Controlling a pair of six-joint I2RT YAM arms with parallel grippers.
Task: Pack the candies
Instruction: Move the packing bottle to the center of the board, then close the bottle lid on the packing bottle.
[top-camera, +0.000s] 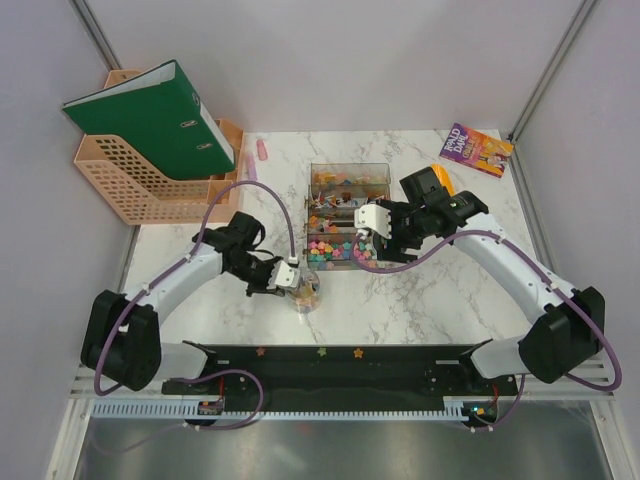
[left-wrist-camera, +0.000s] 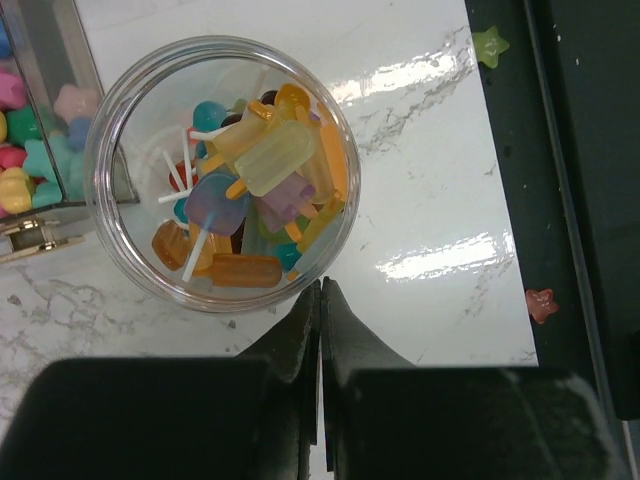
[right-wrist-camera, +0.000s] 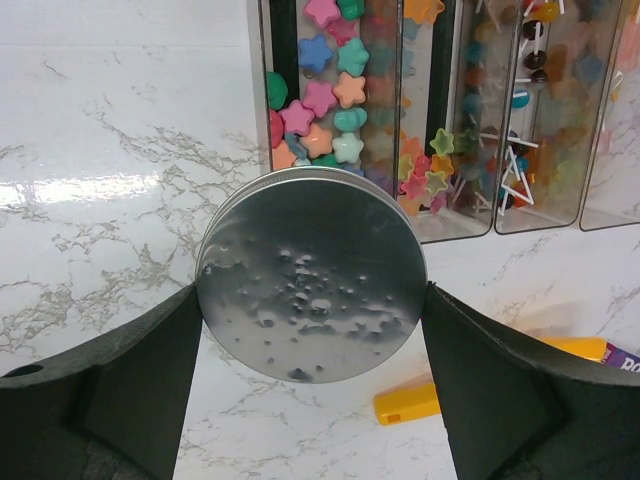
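The left pincer (left-wrist-camera: 320, 297) is closed, its two tips pressed together right at the near rim of a clear jar (left-wrist-camera: 100, 150). Whether the tips pinch the jar's wall or only rest against it, I cannot tell. The jar stands upright on the white marble worktop (top-camera: 420, 290), just in front of the near left corner of a clear box (top-camera: 348, 172) with several compartments. Some of the candies (left-wrist-camera: 270, 160) already lie in the jar: lolly-shaped pieces in yellow, orange, purple and blue, with white sticks.

The right pincer (right-wrist-camera: 312, 300) grips a round metal lid (right-wrist-camera: 312, 265) by its edge, one finger on each side, with the flat face towards the wrist camera. It hangs over the near end of the box. More star-shaped candies (right-wrist-camera: 320, 97) in pink, green, orange and blue fill the box's near compartments, and stick lollies fill those behind.

A few loose stars lie on the black rail (top-camera: 400, 365) at the worktop's near edge. An orange plastic piece (right-wrist-camera: 410, 400) lies on the marble near the lid.
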